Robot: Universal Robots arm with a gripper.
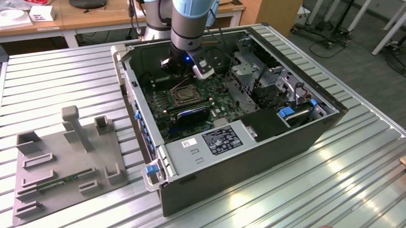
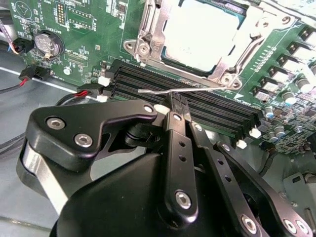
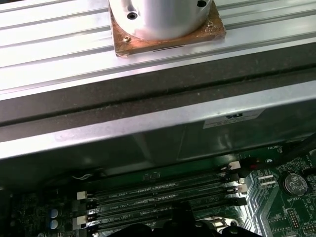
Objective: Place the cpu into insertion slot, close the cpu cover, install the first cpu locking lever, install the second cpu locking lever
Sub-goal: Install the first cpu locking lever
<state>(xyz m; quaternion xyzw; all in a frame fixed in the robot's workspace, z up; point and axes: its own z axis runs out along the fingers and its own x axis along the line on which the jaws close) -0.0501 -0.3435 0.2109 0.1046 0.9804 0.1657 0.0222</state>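
The cpu (image 2: pixel 197 34) lies flat in the insertion slot (image 1: pixel 184 95), its pale metal face up. The cpu cover (image 2: pixel 252 30) is down around it as a silver frame. A thin wire locking lever (image 2: pixel 153 91) slants away from the socket's edge over the black memory slots (image 2: pixel 217 111). My gripper (image 2: pixel 178 100) is shut, and its fingertips touch the middle of that lever. In the exterior view the gripper (image 1: pixel 179 71) hangs inside the open computer case, just behind the socket.
Case walls (image 1: pixel 209 156) surround the green board. A drive cage (image 1: pixel 254 76) and cables stand on the exterior view's right of the socket. A coin battery (image 2: pixel 45 43) sits on the board. A grey fixture plate (image 1: pixel 63 161) lies on the ribbed table.
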